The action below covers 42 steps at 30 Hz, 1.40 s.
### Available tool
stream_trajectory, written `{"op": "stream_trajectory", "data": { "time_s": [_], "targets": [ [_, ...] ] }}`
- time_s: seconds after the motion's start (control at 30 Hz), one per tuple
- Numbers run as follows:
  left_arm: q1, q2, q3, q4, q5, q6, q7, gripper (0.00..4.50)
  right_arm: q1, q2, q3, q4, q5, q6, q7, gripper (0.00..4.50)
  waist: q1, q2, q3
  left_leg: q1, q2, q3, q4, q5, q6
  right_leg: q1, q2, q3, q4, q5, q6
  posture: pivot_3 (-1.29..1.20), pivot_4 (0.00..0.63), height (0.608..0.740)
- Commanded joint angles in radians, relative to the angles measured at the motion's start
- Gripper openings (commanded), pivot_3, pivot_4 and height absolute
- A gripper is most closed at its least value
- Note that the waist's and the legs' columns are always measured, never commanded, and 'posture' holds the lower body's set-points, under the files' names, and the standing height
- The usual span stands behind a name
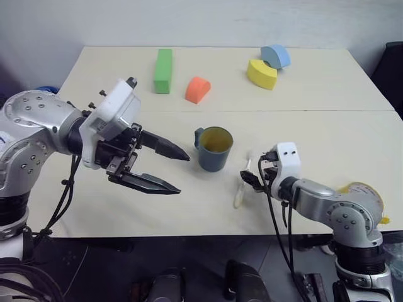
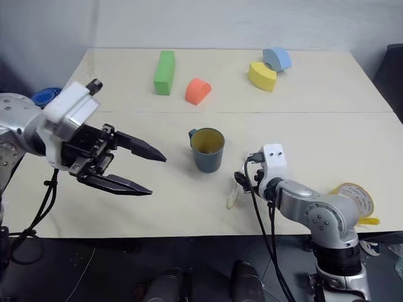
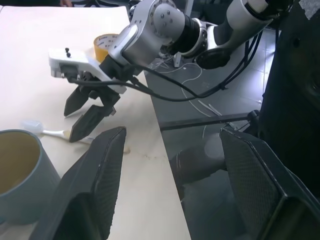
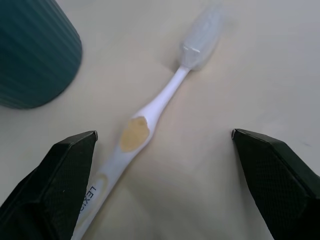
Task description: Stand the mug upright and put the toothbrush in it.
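- The mug (image 1: 214, 149) stands upright near the middle of the table (image 1: 327, 100), yellow inside facing up, handle at its 9 o'clock in the head view. Judging by that, the first half of the job looks done, and the mouth is free to take something dropped in from above.
- The toothbrush (image 4: 150, 125) lies flat on the tabletop at about 4 o'clock from the mug, close beside it but not touching, bristle head pointing away from the robot. Flat on the surface like that, it likely needs a low pinch across its handle.
- The right gripper (image 4: 165, 190) is down low over the brush, fingers spread wide, one black finger on each side of the handle. Nothing is held; the wrist view shows table between each fingertip and the brush.
- That right forearm reaches forward with the wrist angled down toward the table, lining up for what I'd call the pickup.
- The left gripper (image 1: 165, 168) hangs in the air at 9 o'clock from the mug, well clear of it, jaws parted and empty, pointing across toward the mug.
- That raised, hands-off pose reads as leaving room for the right arm.
- Foam blocks (image 1: 163, 70) sit along the far side at 12 o'clock, a tape roll (image 2: 352, 196) at the near right edge; none seem involved.
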Motion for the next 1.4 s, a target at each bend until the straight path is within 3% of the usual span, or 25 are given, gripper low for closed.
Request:
{"op": "stream_trajectory", "data": {
  "time_s": [0.03, 0.37, 0.47, 0.67, 0.87, 1.07, 1.2, 1.4],
  "targets": [
    [-0.027, -0.012, -0.002, 0.001, 0.024, -0.029, -0.009, 3.21, -0.005, 0.032, 0.040, 0.037, -0.061, -0.027, 0.052, 4.11, -0.006, 0.000, 0.000, 0.000, 0.000, 0.000, 0.000, 0.000, 0.000, 0.000, 0.000, 0.000, 0.000, 0.000, 0.000, 0.00, 0.150, 0.740],
    [-0.039, -0.018, 0.004, 0.026, 0.051, -0.043, -0.026, 3.21, 0.022, 0.044, 0.063, 0.018, -0.151, 0.006, 0.155, 0.94, -0.007, 0.000, 0.000, 0.001, 0.001, 0.000, 0.000, 0.000, 0.000, 0.000, 0.001, 0.002, 0.001, 0.000, 0.000, 0.00, 0.150, 0.740],
    [-0.037, -0.016, 0.009, 0.029, 0.051, -0.044, -0.027, 3.21, 0.020, 0.045, 0.077, 0.009, -0.168, 0.017, 0.175, 0.27, -0.006, -0.001, 0.000, 0.001, 0.001, 0.000, 0.000, 0.000, 0.000, 0.000, 0.001, 0.002, 0.001, 0.000, 0.000, 0.00, 0.150, 0.740],
    [-0.013, -0.005, 0.019, 0.028, 0.058, -0.052, -0.036, 3.21, 0.012, 0.015, 0.072, 0.006, -0.219, 0.010, 0.201, 0.27, -0.005, -0.001, 0.000, 0.001, 0.000, 0.000, 0.000, 0.000, 0.000, 0.001, 0.001, 0.002, 0.001, 0.000, 0.000, 0.00, 0.150, 0.740],
    [0.021, 0.012, 0.060, 0.037, 0.064, -0.057, -0.013, 3.21, -0.052, -0.046, -0.091, 0.016, -0.236, -0.039, 0.226, 0.22, -0.002, -0.001, 0.000, 0.000, 0.000, 0.000, 0.001, 0.000, 0.000, 0.000, 0.001, 0.003, 0.000, 0.000, 0.000, 0.00, 0.150, 0.740],
    [0.024, 0.008, 0.091, 0.056, 0.061, -0.057, 0.011, 3.21, -0.128, -0.022, -0.147, 0.013, -0.259, -0.072, 0.244, 0.13, -0.009, 0.000, 0.000, 0.000, 0.001, 0.000, 0.000, 0.000, 0.000, -0.001, 0.001, 0.003, 0.001, 0.000, 0.000, 0.00, 0.150, 0.740],
    [0.045, 0.014, 0.137, 0.072, 0.052, -0.042, 0.058, 3.21, -0.299, 0.100, -0.213, 0.043, -0.208, -0.217, 0.240, 0.13, -0.011, 0.000, 0.000, 0.000, 0.001, 0.001, 0.000, 0.000, 0.000, -0.002, 0.001, 0.004, 0.001, 0.000, 0.000, 0.00, 0.150, 0.740],
    [0.146, 0.034, 0.216, 0.082, 0.058, -0.032, 0.121, 3.21, -0.455, 0.227, -0.077, 0.142, -0.265, -0.406, 0.367, 0.13, -0.033, 0.002, 0.001, 0.000, 0.001, 0.001, -0.002, 0.000, 0.000, -0.004, 0.001, 0.004, 0.004, 0.000, 0.000, 0.00, 0.150, 0.740]
  ]
}}
